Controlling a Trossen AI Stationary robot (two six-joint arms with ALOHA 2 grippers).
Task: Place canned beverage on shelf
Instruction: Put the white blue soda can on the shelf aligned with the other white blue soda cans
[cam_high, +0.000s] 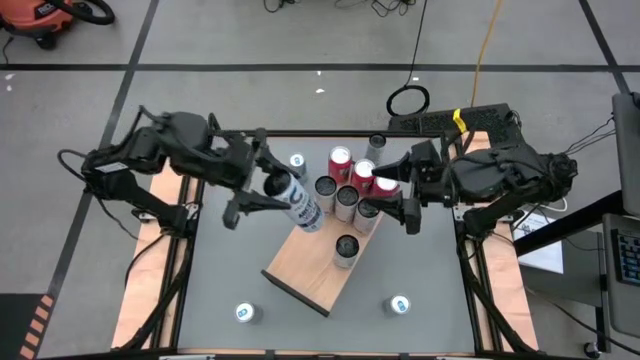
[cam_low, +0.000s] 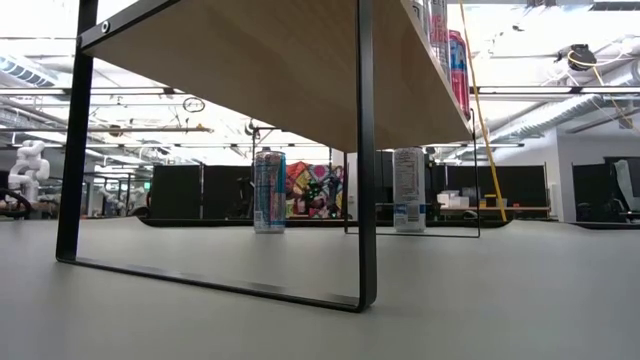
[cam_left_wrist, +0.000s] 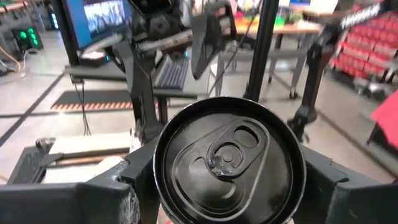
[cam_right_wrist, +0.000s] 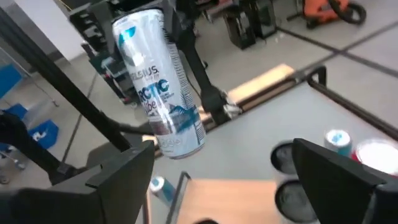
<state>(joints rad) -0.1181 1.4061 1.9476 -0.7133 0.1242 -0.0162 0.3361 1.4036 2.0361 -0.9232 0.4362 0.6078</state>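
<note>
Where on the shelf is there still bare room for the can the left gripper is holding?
The shelf is bare at its near end, below the lone dark-topped can. Its far end is crowded with red and silver cans, where the open right gripper hovers. The left gripper holds the white can over the left edge.

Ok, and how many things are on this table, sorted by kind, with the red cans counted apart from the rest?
Red cans: 3
Cans of other colours: 9
Wooden shelf: 1
Total: 13
</note>
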